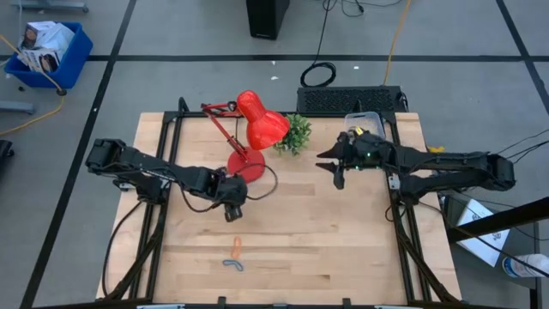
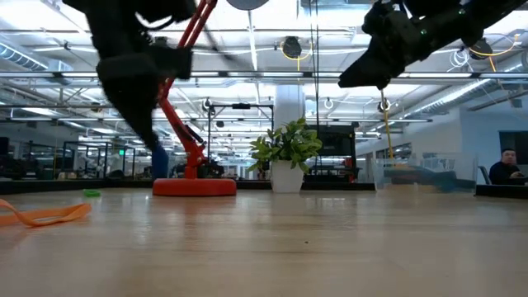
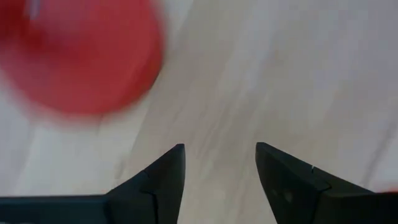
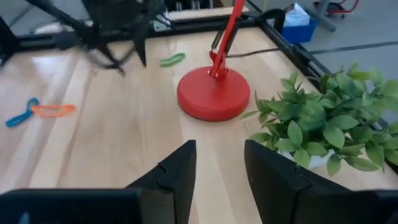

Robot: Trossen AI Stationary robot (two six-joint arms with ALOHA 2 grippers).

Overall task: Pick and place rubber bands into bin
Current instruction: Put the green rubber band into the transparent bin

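- High view: the left pincer (image 1: 232, 212) hangs over the wooden tabletop (image 1: 343, 249) just in front of the red lamp's round base (image 1: 249, 166), pointing at the near edge. An orange rubber band (image 1: 237, 246) and a blue rubber band (image 1: 233, 264) lie close together on bare wood nearer that edge, apart from the pincer. The right pincer (image 1: 336, 172) sits over the far right part of the tabletop, beside a small potted plant (image 1: 295, 133). The clear bin (image 1: 364, 122) stands at the far edge, right behind the right arm's wrist
- Low view: the orange rubber band (image 2: 45, 215) lies flat on the wood at the left, and a green rubber band (image 2: 91, 193) lies farther back near the lamp base (image 2: 194, 186). The bin (image 2: 425, 176) shows as a pale clear tub at the right, beyond the plant (image 2: 287, 157). Both arms hang above the wood, touching nothing. A person sits in the room at the far right
- Left wrist view: the left pincer (image 3: 219, 163) stands open, nothing between its fingers (image 3: 168, 174), bare wood below and the blurred lamp base (image 3: 81, 56) ahead
- Right wrist view: the right pincer (image 4: 219, 155) is open and empty. Beyond it are the lamp base (image 4: 213, 93), the plant (image 4: 329, 118), the green rubber band (image 4: 172, 60) and, off to the left, the orange (image 4: 53, 110) and blue (image 4: 20, 113) rubber bands touching each other
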